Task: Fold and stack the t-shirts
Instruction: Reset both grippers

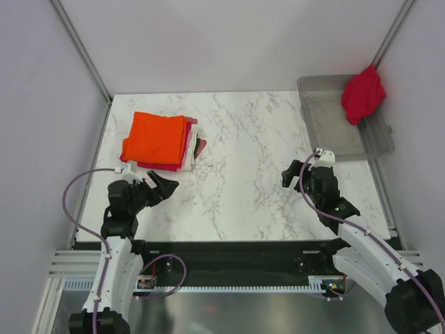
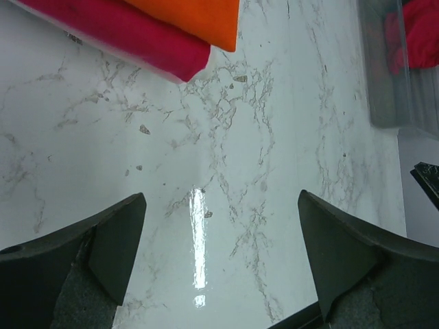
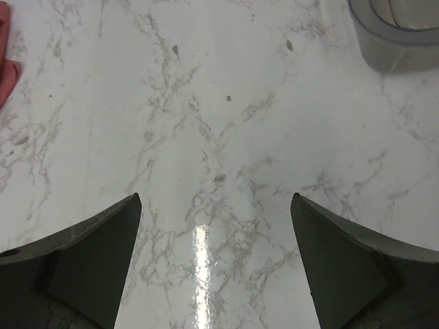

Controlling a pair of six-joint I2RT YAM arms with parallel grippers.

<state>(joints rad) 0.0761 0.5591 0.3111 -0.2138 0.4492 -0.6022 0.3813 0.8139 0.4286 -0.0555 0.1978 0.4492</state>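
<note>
A folded stack of t-shirts lies at the table's back left, with the bright orange one [image 1: 154, 138] on top, crimson layers [image 1: 164, 165] under it and a pale pink edge [image 1: 192, 147] on its right side. Another crimson t-shirt [image 1: 363, 94] hangs crumpled over the far rim of the grey bin [image 1: 334, 132]. My left gripper [image 1: 165, 186] is open just in front of the stack, over bare marble. In the left wrist view the stack's orange [image 2: 199, 17] and crimson [image 2: 123, 34] corners lie beyond the empty left gripper [image 2: 221, 205]. My right gripper [image 1: 295, 177] is open and empty over the marble [image 3: 216, 205].
The clear grey bin stands at the back right, overhanging the table edge; its corner [image 3: 398, 41] shows in the right wrist view. White walls close in the left, back and right. A black rail runs along the near edge [image 1: 236, 254].
</note>
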